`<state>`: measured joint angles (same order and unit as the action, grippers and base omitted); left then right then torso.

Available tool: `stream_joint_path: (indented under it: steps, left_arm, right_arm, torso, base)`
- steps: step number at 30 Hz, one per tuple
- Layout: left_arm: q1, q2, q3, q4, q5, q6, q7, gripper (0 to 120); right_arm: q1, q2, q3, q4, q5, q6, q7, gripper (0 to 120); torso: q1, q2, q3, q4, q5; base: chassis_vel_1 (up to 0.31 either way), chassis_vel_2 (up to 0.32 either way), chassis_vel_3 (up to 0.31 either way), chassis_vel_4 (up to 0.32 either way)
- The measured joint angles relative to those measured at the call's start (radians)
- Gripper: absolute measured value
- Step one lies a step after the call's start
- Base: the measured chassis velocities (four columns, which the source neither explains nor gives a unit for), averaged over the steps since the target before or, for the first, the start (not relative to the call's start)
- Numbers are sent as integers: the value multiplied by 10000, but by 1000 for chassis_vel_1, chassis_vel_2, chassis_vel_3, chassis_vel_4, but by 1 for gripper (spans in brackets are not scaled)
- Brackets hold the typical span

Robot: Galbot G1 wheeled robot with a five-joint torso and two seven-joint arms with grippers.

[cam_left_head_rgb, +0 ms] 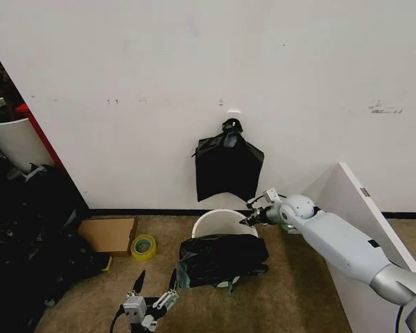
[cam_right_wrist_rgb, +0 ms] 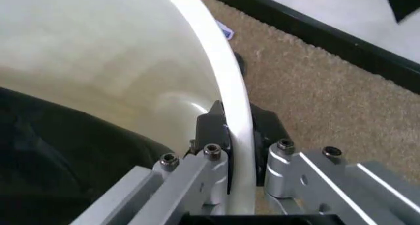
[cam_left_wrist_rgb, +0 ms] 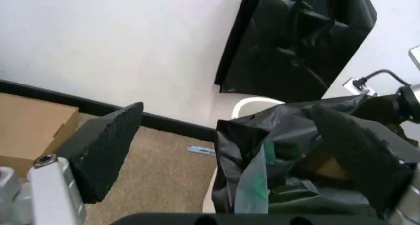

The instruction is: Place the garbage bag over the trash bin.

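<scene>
Right gripper (cam_left_head_rgb: 252,219) pinching one trash bin (cam_left_head_rgb: 215,221) rim, apparently

Far half of trash bin (cam_left_head_rgb: 218,220) mouth open; garbage bag (cam_left_head_rgb: 222,258) drapes the near half. Right pincer (cam_left_head_rgb: 252,216) clamps the far-right rim. Left pincer (cam_left_head_rgb: 154,286) spread wide, bare carpet (cam_left_head_rgb: 90,298) around it. Tape roll (cam_left_head_rgb: 143,247), cardboard box (cam_left_head_rgb: 109,234) left; white panel (cam_left_head_rgb: 360,208) walls right.

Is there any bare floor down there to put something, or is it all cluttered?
Bare carpet lies in front of the trash bin, between the open left gripper and the white board. It is crowded on the left: cardboard box, tape roll, dark pile. The right gripper clamps the bin's rim, the garbage bag draped over it.
</scene>
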<state>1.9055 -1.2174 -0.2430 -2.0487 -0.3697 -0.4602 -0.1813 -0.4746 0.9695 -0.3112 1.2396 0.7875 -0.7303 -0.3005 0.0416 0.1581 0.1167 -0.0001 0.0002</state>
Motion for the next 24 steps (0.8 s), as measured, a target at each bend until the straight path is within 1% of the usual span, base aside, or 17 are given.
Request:
stream_joint_path:
  steps: [6,7,12,13,14,17,20,22,23,24]
  left_arm:
    - [-55,30,56,-59,-32,89,-22,100]
    - [-55,30,56,-59,-32,89,-22,100]
    - [-216,33,218,-116,-34,264,-62,100]
    - [-244,52,253,-121,-34,284,-67,100]
    - [-244,52,253,-121,-34,284,-67,100]
    - [-296,91,350,-145,-33,332,-75,100]
    - [-324,129,416,-155,-25,348,-79,100]
    - [-342,152,451,-168,-16,356,-81,100]
    - [-342,152,451,-168,-16,356,-81,100]
    - [-351,162,465,-174,-12,358,-86,100]
  right_arm:
    - [-583,-488,308,775,658,-21,1152,3]
    - [-583,-488,308,775,658,-21,1152,3]
    - [-1244,-772,1176,1622,1571,-29,2240,3]
    - [-1498,-844,1484,1951,1859,-30,2638,3]
    - [-1498,-844,1484,1951,1859,-30,2638,3]
    - [-2355,-1028,2363,2887,2668,-34,3545,3]
    - [-3173,-1179,2990,3549,3192,-36,4073,3]
    - [-3695,-1207,3432,3903,3601,-38,4526,3]
    - [-3695,-1207,3432,3903,3601,-38,4526,3]
    - [-4073,-1191,3760,4147,3934,-38,4930,3]
  torso:
    - [0,0,0,-2,0]
    - [0,0,0,-2,0]
    - [0,0,0,0,3]
    - [0,0,0,-1,1]
    - [0,0,0,-1,1]
    - [0,1,-1,-1,1]
    - [-1,0,-1,-3,2]
    - [0,1,-1,-4,0]
    - [0,1,-1,-4,0]
    - [-1,2,-1,-5,0]
  base:
    - [0,0,0,0]
    - [0,0,0,0]
    - [0,0,0,0]
    - [0,0,0,0]
    - [0,0,0,0]
    - [0,0,0,0]
    - [0,0,0,0]
    - [0,0,0,0]
    - [0,0,0,0]
    - [0,0,0,0]
